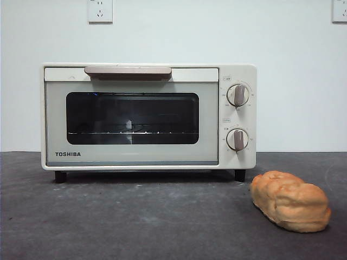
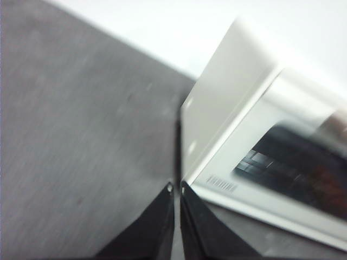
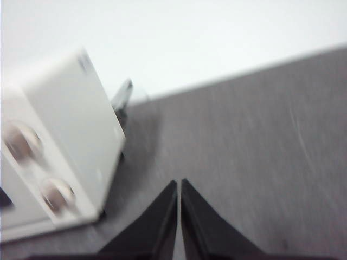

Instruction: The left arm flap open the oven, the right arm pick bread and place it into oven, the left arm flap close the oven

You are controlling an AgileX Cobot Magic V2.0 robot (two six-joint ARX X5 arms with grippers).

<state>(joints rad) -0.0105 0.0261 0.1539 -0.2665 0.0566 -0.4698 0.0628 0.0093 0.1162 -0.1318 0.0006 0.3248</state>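
Note:
The cream-white TOSHIBA oven (image 1: 146,116) stands on the dark table with its door closed, beige handle (image 1: 128,71) along the top edge. The golden-brown bread (image 1: 290,201) lies on the table in front of the oven's right side. Neither arm shows in the front view. My left gripper (image 2: 176,188) is shut and empty, hovering off the oven's (image 2: 260,146) left front corner. Off the oven's (image 3: 59,146) knob side, my right gripper (image 3: 179,184) is shut and empty too, over bare table. The bread is outside both wrist views.
A white wall with two power sockets (image 1: 100,10) rises behind the oven. Grey tabletop (image 1: 135,222) stretches in front of the oven and to the bread's left.

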